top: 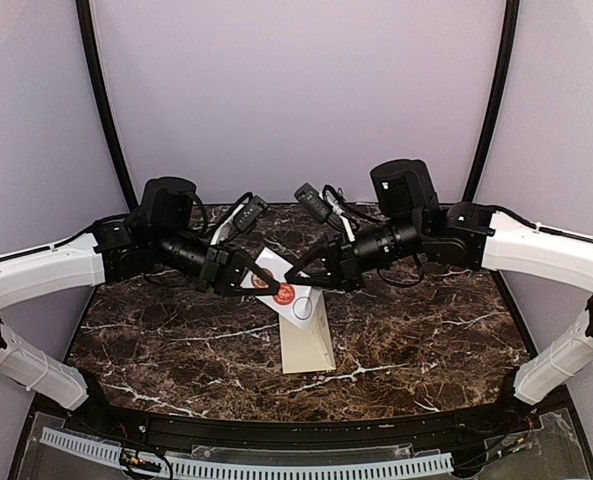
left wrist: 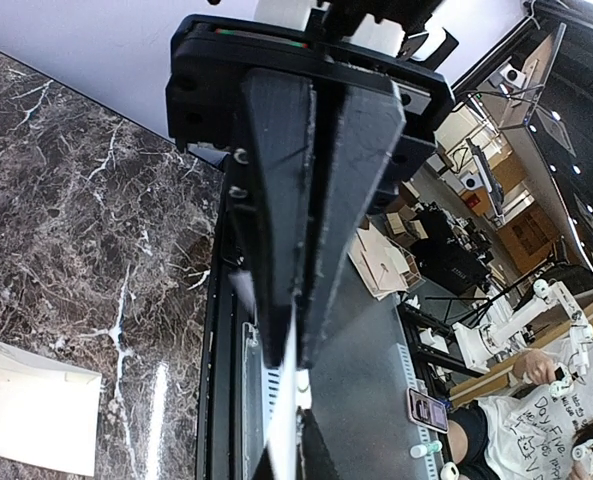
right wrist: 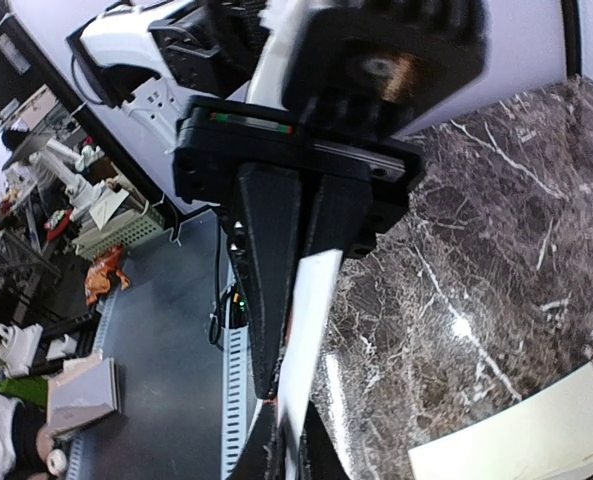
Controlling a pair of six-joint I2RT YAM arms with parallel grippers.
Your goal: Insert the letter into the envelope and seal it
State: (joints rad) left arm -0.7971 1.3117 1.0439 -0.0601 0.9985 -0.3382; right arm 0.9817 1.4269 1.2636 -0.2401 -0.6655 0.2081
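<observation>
The table point(top: 176, 330) is dark marble in my top view. The envelope point(top: 307, 350) lies flat on it, just off centre toward 6 o'clock. It is plain cream, with its long side running 12 to 6.

Above the envelope's 12 o'clock end I have the letter point(top: 296, 306) up off the surface and tilted. It shows as a pale sheet and I can't make out a border, so calling it the letter is my reading.

The left gripper point(top: 263, 281) reaches in from 9 o'clock and pinches the letter's 10 o'clock edge. The right gripper point(top: 298, 274) reaches in from 3 o'clock, clamped on the 1 o'clock edge. Both wrist views show the sheet edge-on between fingers that nearly touch. A red mark point(top: 284, 293), round, sits on the sheet between the two grips.

I judge I'm in the insertion step: the letter is lifted in both grippers and not yet in the envelope, and the seal is not started. I cannot tell whether the envelope's mouth is open, or which end it faces.

The next move calls for one gripper to let go and hold that mouth open. The other then brings the letter's low edge to the mouth and slides it in flat, without creasing the thin sheet.
</observation>
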